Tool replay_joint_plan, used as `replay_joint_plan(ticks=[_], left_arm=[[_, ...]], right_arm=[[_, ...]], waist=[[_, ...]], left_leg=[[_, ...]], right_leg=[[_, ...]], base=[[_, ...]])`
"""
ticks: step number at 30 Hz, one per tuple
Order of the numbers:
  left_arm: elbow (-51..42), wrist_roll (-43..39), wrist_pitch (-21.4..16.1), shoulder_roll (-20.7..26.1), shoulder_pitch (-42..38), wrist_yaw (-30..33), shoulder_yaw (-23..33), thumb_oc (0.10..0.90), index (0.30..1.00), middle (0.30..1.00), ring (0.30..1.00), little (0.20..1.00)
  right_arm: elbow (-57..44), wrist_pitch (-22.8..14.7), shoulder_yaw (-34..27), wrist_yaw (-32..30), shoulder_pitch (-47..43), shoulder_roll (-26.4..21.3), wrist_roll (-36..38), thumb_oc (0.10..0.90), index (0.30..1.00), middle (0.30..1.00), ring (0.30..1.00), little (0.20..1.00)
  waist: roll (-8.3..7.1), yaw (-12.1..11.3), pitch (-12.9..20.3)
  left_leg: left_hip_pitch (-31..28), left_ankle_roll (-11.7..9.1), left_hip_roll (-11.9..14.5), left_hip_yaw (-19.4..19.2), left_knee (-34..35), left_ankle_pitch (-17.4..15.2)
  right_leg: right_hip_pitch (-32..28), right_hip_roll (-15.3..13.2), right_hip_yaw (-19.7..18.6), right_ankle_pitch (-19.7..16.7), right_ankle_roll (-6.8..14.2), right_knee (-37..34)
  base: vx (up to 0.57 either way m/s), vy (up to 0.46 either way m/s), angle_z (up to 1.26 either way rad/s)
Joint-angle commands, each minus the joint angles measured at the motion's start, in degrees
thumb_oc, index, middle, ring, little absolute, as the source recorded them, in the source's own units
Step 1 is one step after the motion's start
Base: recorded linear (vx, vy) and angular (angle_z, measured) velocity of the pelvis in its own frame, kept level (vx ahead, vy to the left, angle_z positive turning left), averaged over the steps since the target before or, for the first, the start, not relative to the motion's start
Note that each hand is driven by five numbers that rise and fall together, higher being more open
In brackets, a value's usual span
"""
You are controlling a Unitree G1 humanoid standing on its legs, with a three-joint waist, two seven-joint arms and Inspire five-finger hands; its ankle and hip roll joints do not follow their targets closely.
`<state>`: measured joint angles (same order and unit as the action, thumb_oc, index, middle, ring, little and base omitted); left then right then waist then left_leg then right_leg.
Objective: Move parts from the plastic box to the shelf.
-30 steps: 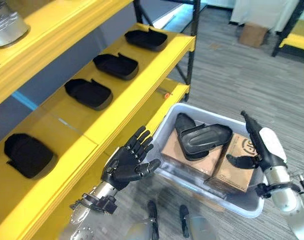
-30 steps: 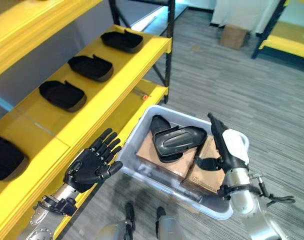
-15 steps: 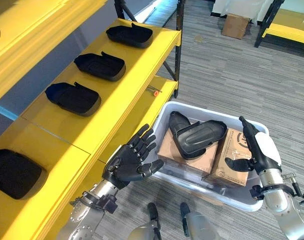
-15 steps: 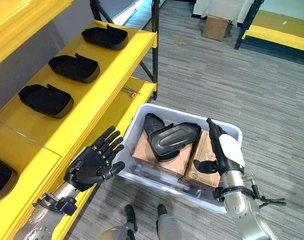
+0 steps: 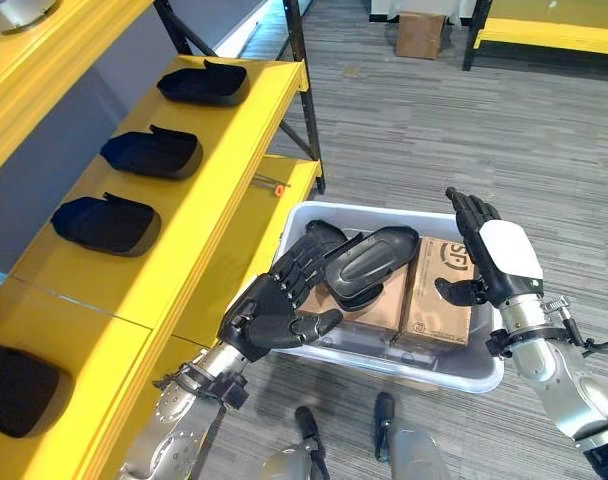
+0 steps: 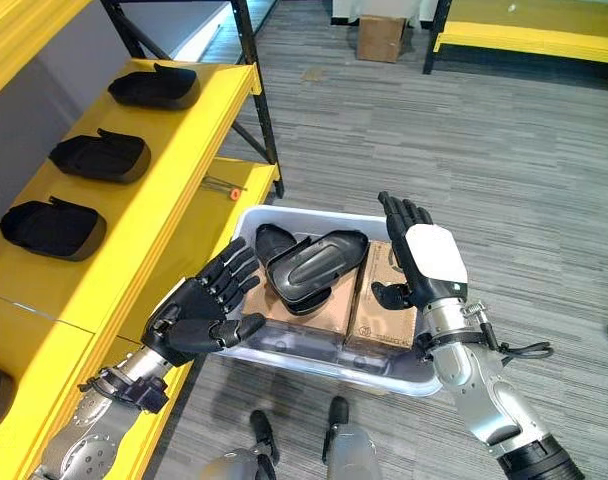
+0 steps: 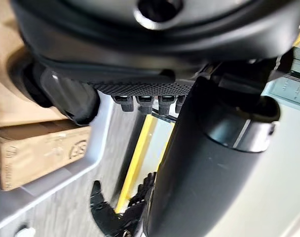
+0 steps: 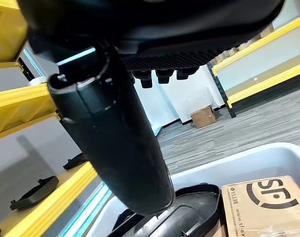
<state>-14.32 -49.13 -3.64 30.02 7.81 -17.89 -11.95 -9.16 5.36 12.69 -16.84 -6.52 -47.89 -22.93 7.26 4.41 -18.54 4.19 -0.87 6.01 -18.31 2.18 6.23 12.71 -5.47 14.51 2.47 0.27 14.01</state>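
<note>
A grey plastic box (image 5: 454,370) stands on the floor beside the yellow shelf (image 5: 234,150). In it a black moulded part (image 5: 369,262) lies tilted on another black part (image 5: 319,235) and two cardboard boxes (image 5: 439,290). My left hand (image 5: 274,310) is open at the box's left rim, fingers spread toward the top part. My right hand (image 5: 489,255), open with a white cover, hovers over the right cardboard box (image 8: 268,202). Several black parts (image 5: 149,152) lie in a row on the shelf.
A lower yellow shelf board (image 5: 284,200) with a small orange item (image 5: 278,188) runs beside the box. A black shelf post (image 5: 299,90) stands behind it. Far off are a cardboard box (image 5: 419,33) on the floor and another yellow rack (image 5: 544,35).
The camera has swung toward the box. My left hand has moved in to the box's left rim, close to the top black part. My right hand has stayed open over the right cardboard box.
</note>
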Motion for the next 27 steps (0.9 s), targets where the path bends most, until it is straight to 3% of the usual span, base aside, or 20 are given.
replay_joint_plan(ticks=[1, 9, 12, 13, 17, 19, 23, 24, 25, 26, 27], left_arm=[[-5.1, -2.0, -4.4, -0.2, -1.9, -3.1, 1.7, 0.900, 1.000, 1.000, 1.000, 1.000], [-6.0, -1.0, -5.2, -2.0, -1.8, 0.8, 1.0, 0.900, 1.000, 1.000, 1.000, 1.000], [-6.9, -0.6, -5.3, -2.4, -2.7, 3.8, 1.4, 0.900, 1.000, 1.000, 1.000, 1.000], [-7.1, -0.7, -5.3, -2.6, -3.0, 4.6, 1.4, 0.900, 1.000, 1.000, 1.000, 1.000], [-7.8, 0.3, -4.7, -3.5, -2.5, 6.0, 0.9, 0.900, 1.000, 1.000, 1.000, 1.000], [-7.8, 0.8, -5.0, -3.8, -2.1, 6.5, 0.9, 0.900, 1.000, 1.000, 1.000, 1.000], [-8.4, 1.6, -6.1, -3.8, -0.7, 6.8, 1.3, 0.900, 1.000, 1.000, 1.000, 1.000], [-9.0, 1.7, -5.4, -4.3, 0.3, 6.1, 2.2, 0.900, 1.000, 1.000, 1.000, 1.000], [-8.7, 1.3, -5.4, -4.2, 0.8, 5.8, 1.8, 0.900, 1.000, 1.000, 1.000, 1.000], [-8.7, 1.3, -5.2, -4.3, 0.7, 5.8, 1.8, 0.900, 1.000, 1.000, 1.000, 1.000], [-7.4, 1.0, -5.1, -4.3, -0.1, 4.8, 1.1, 0.900, 1.000, 1.000, 1.000, 1.000]], right_arm=[[-4.2, 0.1, -2.2, -2.7, -7.1, -0.6, 1.9, 0.900, 1.000, 1.000, 1.000, 1.000], [-6.2, 3.9, -1.6, -5.0, -2.6, 4.0, 7.8, 0.900, 1.000, 1.000, 1.000, 1.000], [-6.6, 5.2, 0.5, -5.8, -5.6, 6.3, 9.9, 0.900, 1.000, 1.000, 1.000, 1.000], [-7.0, 7.6, 1.9, -4.8, -8.3, 7.6, 10.9, 0.900, 1.000, 1.000, 1.000, 1.000], [-7.7, 11.5, 3.6, -3.9, -10.7, 10.0, 14.2, 0.900, 1.000, 1.000, 1.000, 1.000], [-7.7, 12.2, 3.9, -3.7, -10.5, 10.7, 14.6, 0.900, 1.000, 1.000, 1.000, 1.000], [-7.0, 11.2, 4.6, -3.3, -10.2, 11.9, 12.9, 0.900, 1.000, 1.000, 1.000, 1.000], [-5.9, 11.4, 5.2, -2.8, -11.2, 13.0, 12.4, 0.900, 1.000, 1.000, 1.000, 1.000], [-6.2, 12.9, 5.8, -2.7, -12.1, 13.2, 12.2, 0.900, 1.000, 1.000, 1.000, 1.000], [-6.2, 13.1, 5.9, -2.7, -12.2, 13.3, 12.2, 0.900, 1.000, 1.000, 1.000, 1.000], [-5.9, 14.1, 5.9, -2.1, -13.5, 12.9, 13.1, 0.900, 1.000, 1.000, 1.000, 1.000]], waist=[[-2.30, 0.0, -0.5], [-1.05, 1.4, 0.2], [-0.98, 0.6, -0.2], [-0.85, 0.2, -0.5], [-0.35, -0.1, -0.5], [-0.21, -0.1, -0.1], [-0.88, -1.4, 0.3], [-1.85, -2.8, 0.4], [-1.79, -2.3, 1.0], [-1.78, -2.2, 0.9], [-1.63, -1.2, 1.2]], left_leg=[[-1.7, -0.8, -0.6, 4.7, -1.9, -7.3], [-3.2, 0.0, -2.0, 4.1, -2.4, -8.8], [-2.3, 0.9, -3.8, 6.6, -4.5, -10.5], [-2.0, 1.1, -4.5, 7.2, -5.2, -11.1], [-2.2, 1.3, -4.8, 7.2, -5.8, -11.6], [-2.6, 1.4, -4.9, 7.3, -5.8, -11.8], [-0.7, 1.1, -5.8, 10.7, -12.7, -12.8], [1.1, -0.5, -2.5, 15.4, -14.7, -10.8], [-1.3, -1.8, 1.8, 14.1, -9.2, -8.3], [-1.4, -2.2, 2.5, 14.1, -8.7, -7.0], [-1.8, -2.8, 5.9, 13.1, -5.9, -4.4]], right_leg=[[-7.3, 0.4, -2.9, 3.5, 1.2, -6.0], [-8.3, -0.4, -3.7, 3.5, 1.5, -6.5], [-7.9, -0.3, -5.3, 3.2, 1.3, -6.4], [-7.5, -0.4, -5.8, 3.2, 1.5, -6.2], [-7.6, -0.5, -6.0, 3.7, 1.3, -5.3], [-7.8, -0.5, -6.1, 4.0, 1.2, -5.0], [-8.9, -0.8, -6.8, 4.4, 0.3, -4.4], [-9.3, -0.9, -8.1, 5.1, 0.3, -3.0], [-8.5, -1.4, -7.3, 6.3, 0.4, -1.0], [-8.5, -1.5, -7.4, 6.5, 0.4, -0.7], [-7.5, -2.7, -7.5, 7.5, 0.2, 1.3]], base=[[0.03, 0.074, 0.03], [0.02, 0.026, 0.00], [-0.05, -0.014, -0.18], [-0.10, -0.026, -0.33], [-0.04, -0.011, -0.11], [0.00, 0.001, 0.03], [0.02, 0.008, -0.10], [0.14, 0.233, -0.26], [0.15, 0.251, -0.01], [0.11, 0.396, -0.20], [0.07, 0.300, -0.14]])
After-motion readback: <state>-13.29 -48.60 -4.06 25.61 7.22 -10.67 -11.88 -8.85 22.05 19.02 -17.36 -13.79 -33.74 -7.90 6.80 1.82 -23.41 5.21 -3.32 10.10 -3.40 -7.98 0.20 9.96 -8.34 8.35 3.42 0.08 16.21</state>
